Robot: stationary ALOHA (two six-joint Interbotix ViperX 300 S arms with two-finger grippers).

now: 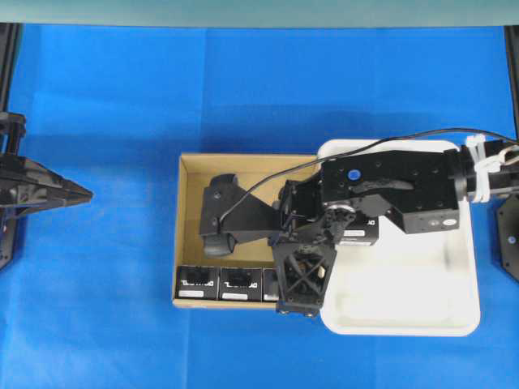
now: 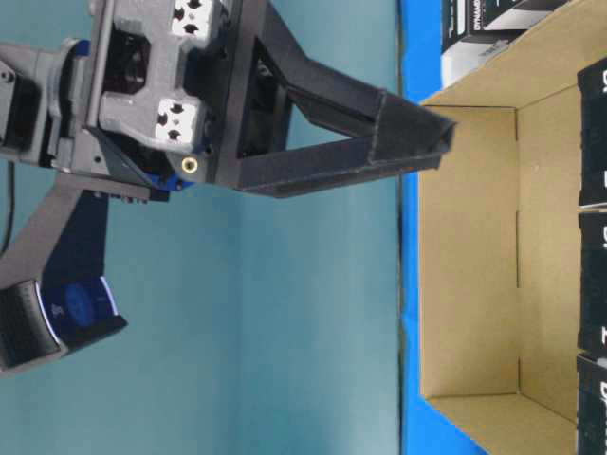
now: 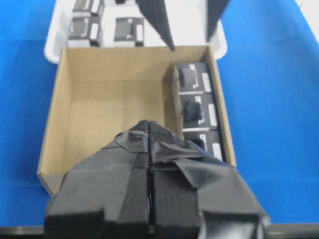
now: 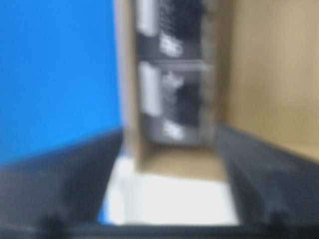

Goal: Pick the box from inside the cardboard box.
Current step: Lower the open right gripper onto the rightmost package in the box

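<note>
The overhead exterior view shows a big square brown cardboard box (image 1: 188,235) with low walls sitting on a bright blue table cover (image 1: 97,121). Just to its right, touching it, is a white plastic tray (image 1: 405,320) with rounded corners.

Small black boxes with white letters and white labels stand in a row along the near wall of the cardboard box. The left one (image 1: 195,284) and the middle one (image 1: 235,286) show fully. A third (image 1: 270,285) is partly hidden under the arm.

The black right arm (image 1: 389,190) reaches in from the right, over the tray. Its right gripper (image 4: 164,164) hangs over the right near corner of the cardboard box, where the box meets the tray. In the right wrist view, which is blurry, its two dark fingers (image 4: 60,184) are spread wide apart with nothing between them. The row of black boxes lies past them.

The left gripper (image 1: 77,193) waits far off at the left edge of the table. In the left wrist view its two taped fingers (image 3: 124,164) are pressed together, pinching nothing. More black boxes (image 3: 128,29) sit in the tray.
</note>
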